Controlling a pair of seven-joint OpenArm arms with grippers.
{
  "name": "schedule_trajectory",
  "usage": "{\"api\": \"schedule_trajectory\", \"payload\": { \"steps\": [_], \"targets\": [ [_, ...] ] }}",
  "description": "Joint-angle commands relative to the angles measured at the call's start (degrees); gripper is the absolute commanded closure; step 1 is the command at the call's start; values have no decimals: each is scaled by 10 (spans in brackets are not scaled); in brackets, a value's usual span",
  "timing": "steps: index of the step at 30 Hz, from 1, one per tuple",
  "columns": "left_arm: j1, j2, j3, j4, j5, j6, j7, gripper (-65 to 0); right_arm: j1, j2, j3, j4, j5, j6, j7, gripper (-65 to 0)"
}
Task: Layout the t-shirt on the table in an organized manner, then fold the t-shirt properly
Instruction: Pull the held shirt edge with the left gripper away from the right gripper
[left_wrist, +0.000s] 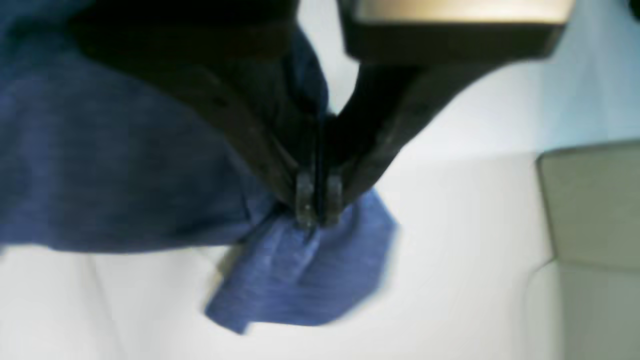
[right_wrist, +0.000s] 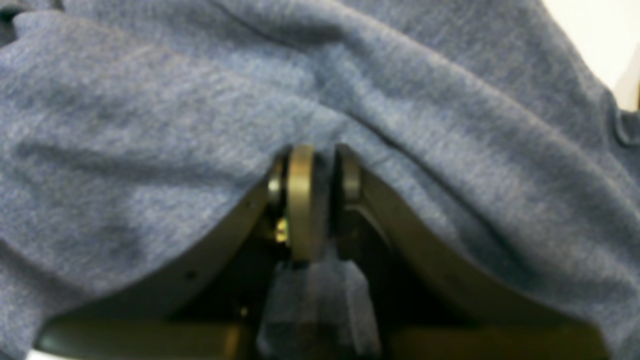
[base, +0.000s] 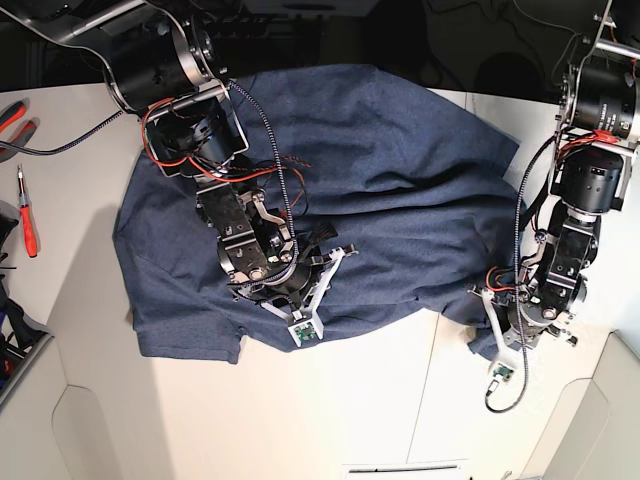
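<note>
The t-shirt (base: 370, 180) lies spread but rumpled across the far half of the surface (base: 350, 400), its upper edge hanging toward the far edge and its lower hem running ragged across the middle; one sleeve reaches toward the surface's left edge in the base view, and no lettering shows in any view.

The left pincer (left_wrist: 318, 202) (on the base view's right) is clamped on a bunched corner of the t-shirt (left_wrist: 125, 165); its wrist view shows the two dark tips pressed together with a tuft of blue cloth sticking out below them and the pale surface (left_wrist: 450, 260) beyond, a detail the base view reduces to a small dark fold near the surface's right edge beside the left pincer (base: 520, 325).

The right pincer (right_wrist: 320, 185) sits over the shirt's middle; its wrist view is filled with heathered blue cloth (right_wrist: 175, 125) draped across the tips, which stand close together with a fold of fabric showing between the fingers (right_wrist: 300, 200), so it looks shut on the t-shirt, though the picture is blurred; the base view shows the right arm (base: 245, 240) lying on top of the cloth, the pincer itself visible at the arm's tip.

Only the base view shows the red-handled tools (base: 25, 215) near the surface's left edge, well apart from the shirt.
</note>
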Motion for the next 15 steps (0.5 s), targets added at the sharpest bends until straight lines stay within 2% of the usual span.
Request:
{"api": "schedule_trajectory", "payload": {
  "steps": [1,4,6,12,15],
  "targets": [
    [-20,-21,-4,17,4,27,-10,0,12,-3,0,5,-2,-5,8,-70],
    [-20,-53,-11,40,-10,72,14,0,7,-3,0,6,-3,-35,12,-70],
    [-14,-69,-35,62,-36,71,39,0,3,-3,0,6,-6,-48,13,-70],
    [45,-81,-178,159,-88,1,105,0,-13,-3,0,6,-22,-53,25,-70],
    [87,-81,-251,203,-113,-31,139,0,-18,-3,0,6,-22,-66,25,-70]
  ]
}}
